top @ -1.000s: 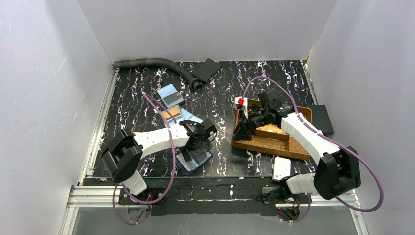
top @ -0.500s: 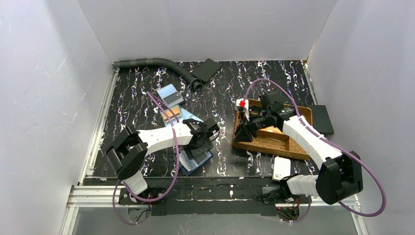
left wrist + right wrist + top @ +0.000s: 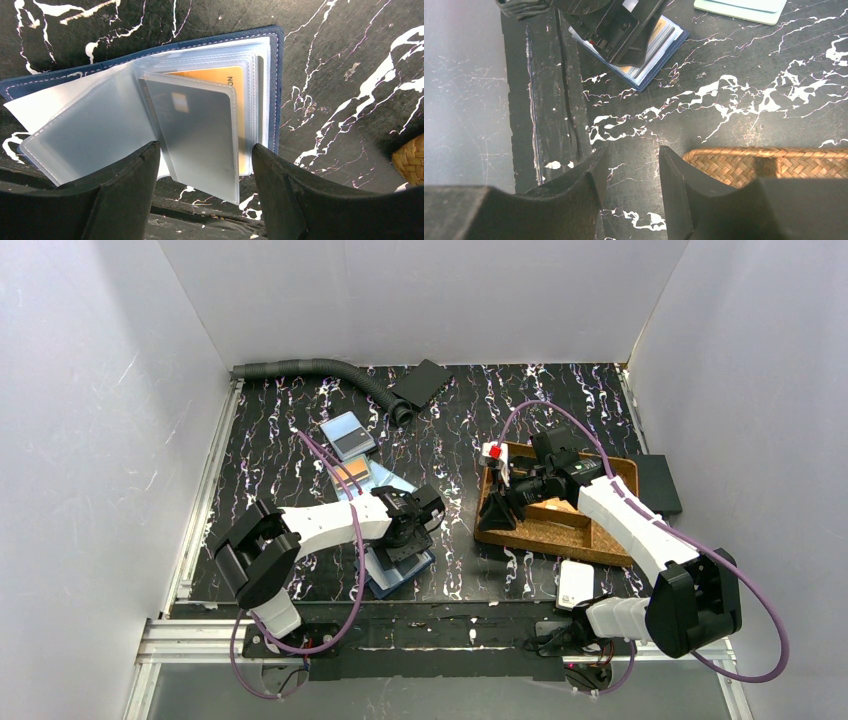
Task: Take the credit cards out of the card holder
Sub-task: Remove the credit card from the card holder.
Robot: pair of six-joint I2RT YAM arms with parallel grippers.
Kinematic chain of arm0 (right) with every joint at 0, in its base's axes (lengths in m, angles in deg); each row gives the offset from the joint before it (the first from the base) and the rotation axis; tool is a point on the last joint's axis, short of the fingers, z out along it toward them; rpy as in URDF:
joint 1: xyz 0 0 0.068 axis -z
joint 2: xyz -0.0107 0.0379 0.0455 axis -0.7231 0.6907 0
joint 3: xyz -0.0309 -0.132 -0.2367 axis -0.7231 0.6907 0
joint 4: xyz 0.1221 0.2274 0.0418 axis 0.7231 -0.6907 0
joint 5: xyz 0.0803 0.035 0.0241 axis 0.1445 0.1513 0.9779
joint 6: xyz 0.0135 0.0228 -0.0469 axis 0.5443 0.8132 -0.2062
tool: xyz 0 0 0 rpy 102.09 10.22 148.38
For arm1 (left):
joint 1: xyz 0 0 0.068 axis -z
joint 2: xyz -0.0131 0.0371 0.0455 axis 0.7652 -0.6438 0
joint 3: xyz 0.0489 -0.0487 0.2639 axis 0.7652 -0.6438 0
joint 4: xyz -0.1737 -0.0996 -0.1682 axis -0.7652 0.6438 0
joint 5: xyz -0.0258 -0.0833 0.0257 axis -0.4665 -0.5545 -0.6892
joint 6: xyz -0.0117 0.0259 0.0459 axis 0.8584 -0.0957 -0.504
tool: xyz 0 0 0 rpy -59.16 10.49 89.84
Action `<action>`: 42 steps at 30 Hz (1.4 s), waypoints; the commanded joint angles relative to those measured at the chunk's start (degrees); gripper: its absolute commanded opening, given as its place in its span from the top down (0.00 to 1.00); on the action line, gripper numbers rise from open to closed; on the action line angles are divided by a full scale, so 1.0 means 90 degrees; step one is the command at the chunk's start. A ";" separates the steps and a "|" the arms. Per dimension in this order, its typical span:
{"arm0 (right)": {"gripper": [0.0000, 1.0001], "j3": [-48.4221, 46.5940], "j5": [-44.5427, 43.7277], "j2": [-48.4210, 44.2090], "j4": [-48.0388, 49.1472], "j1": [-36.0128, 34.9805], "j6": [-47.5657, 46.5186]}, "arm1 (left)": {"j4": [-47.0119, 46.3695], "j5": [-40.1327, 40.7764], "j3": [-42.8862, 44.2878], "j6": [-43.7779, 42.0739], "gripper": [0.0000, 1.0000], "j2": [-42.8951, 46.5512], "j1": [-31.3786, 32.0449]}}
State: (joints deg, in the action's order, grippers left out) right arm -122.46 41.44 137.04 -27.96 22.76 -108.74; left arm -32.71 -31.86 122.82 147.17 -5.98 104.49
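1. Two other card holders lie out on the worktop [image 3: 270, 430], both beyond the left claw [image 3: 204, 150]. A blue-grey card [image 3: 348, 436] holder is farthest, an orange card [image 3: 349, 473] in the pocket of an open teal card holder is nearer, and the teal holder's other flap is closest to the claw.
2. At least two are left. Directly under the left claw the card holder [image 3: 272, 90] lies open, with a grey card [image 3: 200, 125] in a clear sleeve and a sleeved orange card [image 3: 220, 80] behind it. Whether the deeper sleeves hold more cannot be told.
3. The left claw is released. Its fingers [image 3: 125, 200] stand apart on either side of the grey card's sleeve, with a visible gap on one side and nothing pinched.
4. The right claw [image 3: 632, 152] is also released and empty. It hangs over bare worktop with the woven tray [image 3: 774, 162] just beside it and the card holder well ahead of it.
5. By my reckoning the task is at its start, and the grey card looks like the next one to draw out.
6. The front rail [image 3: 460, 612] runs close behind the left claw, so there is little room to drag that way. The roomier stretch is beyond the claw, toward the other card holders. A bare strip separates it from the woven tray.
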 commanded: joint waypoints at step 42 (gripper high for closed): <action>0.51 -0.0424 -0.0249 0.0550 -0.0329 -0.0584 -0.0175 | -0.1084 0.0687 -0.2064 -0.0557 0.59 0.2300 0.0032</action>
State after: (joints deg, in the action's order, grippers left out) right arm -123.03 39.64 140.92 -29.39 18.87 -109.15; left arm -43.01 -28.90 106.17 143.63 12.17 104.53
